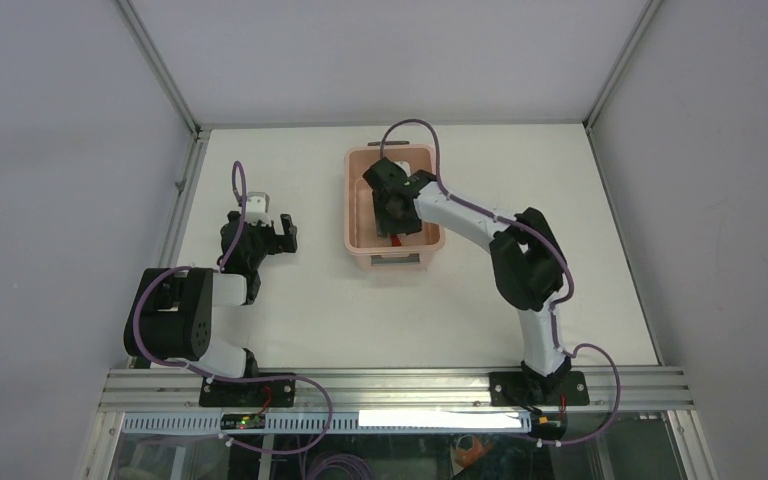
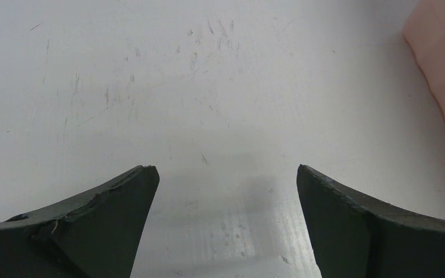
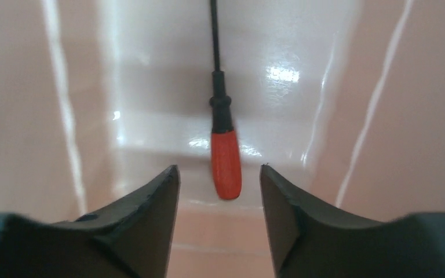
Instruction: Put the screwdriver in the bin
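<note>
The salmon-pink bin stands at the back middle of the table. The screwdriver lies on the bin floor, red handle towards the camera and thin dark shaft pointing away. Only a bit of its red handle shows in the top view, under the right arm. My right gripper hangs inside the bin just above the handle end, jaws open and touching nothing; in the top view it sits over the bin. My left gripper is open and empty over bare table, left of the bin.
An aluminium frame rail runs along the table's left edge, with grey enclosure walls on the left, back and right. The right arm's elbow stands over the table to the right of the bin.
</note>
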`<state>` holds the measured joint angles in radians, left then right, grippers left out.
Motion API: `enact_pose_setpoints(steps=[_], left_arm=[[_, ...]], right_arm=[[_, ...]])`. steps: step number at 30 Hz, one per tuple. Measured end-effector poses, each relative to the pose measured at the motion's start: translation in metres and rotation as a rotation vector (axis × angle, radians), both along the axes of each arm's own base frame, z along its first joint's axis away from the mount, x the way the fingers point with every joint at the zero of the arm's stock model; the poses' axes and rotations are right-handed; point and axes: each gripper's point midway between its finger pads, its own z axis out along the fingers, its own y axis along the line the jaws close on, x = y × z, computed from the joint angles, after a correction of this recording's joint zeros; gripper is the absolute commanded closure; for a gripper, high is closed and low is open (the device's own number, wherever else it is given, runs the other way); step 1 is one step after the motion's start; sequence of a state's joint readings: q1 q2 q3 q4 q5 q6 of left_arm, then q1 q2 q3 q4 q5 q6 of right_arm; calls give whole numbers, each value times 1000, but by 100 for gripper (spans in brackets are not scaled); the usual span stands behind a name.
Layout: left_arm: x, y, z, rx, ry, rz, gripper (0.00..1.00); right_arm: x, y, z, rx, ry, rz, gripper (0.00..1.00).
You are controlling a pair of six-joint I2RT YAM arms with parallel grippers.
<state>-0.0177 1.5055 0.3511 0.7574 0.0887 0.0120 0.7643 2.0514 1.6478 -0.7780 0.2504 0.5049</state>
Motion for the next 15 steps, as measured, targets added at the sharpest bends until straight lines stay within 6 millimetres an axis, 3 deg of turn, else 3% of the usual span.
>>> enact_pose_setpoints(steps=[2,3,10,12,15], left_arm=[[0,0,0,0,0,0,1],[0,0,0,0,0,0,1],[0,0,0,0,0,0,1],[0,0,0,0,0,0,1],[0,0,0,0,0,0,1]], right_arm=[[1,3,22,24,-35,24,6],[2,5,36,42,-59,38,1],[-2,0,161,198,-303,165,1],[-6,-9,199,249,-398,195,1],[-12,-36,231,297,-498,198,1]])
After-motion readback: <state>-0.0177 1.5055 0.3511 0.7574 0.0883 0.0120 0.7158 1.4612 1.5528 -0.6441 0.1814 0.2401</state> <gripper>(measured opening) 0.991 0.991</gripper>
